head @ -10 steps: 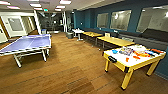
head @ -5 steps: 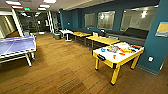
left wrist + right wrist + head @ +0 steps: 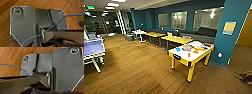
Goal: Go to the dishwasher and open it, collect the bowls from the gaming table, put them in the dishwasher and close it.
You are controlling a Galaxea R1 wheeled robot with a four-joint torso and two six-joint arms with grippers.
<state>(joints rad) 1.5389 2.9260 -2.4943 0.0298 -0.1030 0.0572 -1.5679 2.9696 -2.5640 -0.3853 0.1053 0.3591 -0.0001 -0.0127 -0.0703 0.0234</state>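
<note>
Since half a second ago the camera has swung right, so the gaming desk (image 3: 191, 55) is seen further left – beside the teal pillar (image 3: 231, 32), with a blue bowl (image 3: 178, 49) and orange-red bowls (image 3: 195, 51) on it. Neither hand's state can be told.

Left wrist plate (image 3: 25, 23) faced down over wood floor, jointed bar (image 3: 67, 35) running alongside, thin blue cable (image 3: 50, 28) crossing plate. Right wrist plate (image 3: 65, 70) likewise faced down, bar (image 3: 18, 83) beside it, blue cable (image 3: 12, 66) at edge. Fingers indistinct.
</note>
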